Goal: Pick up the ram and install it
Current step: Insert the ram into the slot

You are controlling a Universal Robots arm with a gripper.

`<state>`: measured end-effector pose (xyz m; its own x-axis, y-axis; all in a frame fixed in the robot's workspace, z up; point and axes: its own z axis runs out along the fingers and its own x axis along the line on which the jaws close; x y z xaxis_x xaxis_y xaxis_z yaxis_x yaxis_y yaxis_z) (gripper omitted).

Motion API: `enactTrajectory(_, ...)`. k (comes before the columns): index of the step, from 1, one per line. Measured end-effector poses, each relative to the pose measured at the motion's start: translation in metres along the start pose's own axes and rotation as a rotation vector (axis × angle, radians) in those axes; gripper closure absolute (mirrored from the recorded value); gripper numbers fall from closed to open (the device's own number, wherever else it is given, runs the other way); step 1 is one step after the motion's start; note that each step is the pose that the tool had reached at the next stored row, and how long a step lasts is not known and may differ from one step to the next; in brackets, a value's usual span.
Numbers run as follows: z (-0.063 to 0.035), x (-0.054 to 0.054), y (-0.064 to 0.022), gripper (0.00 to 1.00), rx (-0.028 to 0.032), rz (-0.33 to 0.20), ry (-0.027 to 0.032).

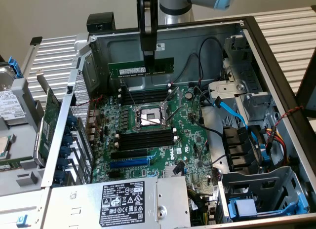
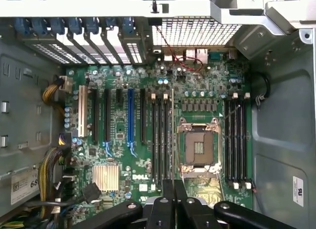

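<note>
While pincer (image 1: 148,70) clamps its top edge, ram (image 1: 126,70) hangs level above mobo (image 1: 190,140): thin green stick, white label.

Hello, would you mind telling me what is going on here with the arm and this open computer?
The robot arm's gripper is shut on the ram, holding the stick in the air above the motherboard inside the open computer case. The ram is not yet seated. The black memory slots near the CPU socket look empty.
</note>
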<state>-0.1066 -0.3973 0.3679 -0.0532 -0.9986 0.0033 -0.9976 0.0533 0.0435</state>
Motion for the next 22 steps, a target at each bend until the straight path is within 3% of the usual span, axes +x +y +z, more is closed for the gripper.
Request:
enactTrajectory(10, 0.0176, 0.000, 0.0005, 0.88, 0.0012, 0.022, -0.0026)
enactTrajectory(17, 0.0257, 0.000, 0.0025, 0.88, 0.0127, 0.018, -0.0034)
enactTrajectory(22, 0.0301, 0.000, 0.0037, 0.88, 0.0149, 0.008, -0.0068)
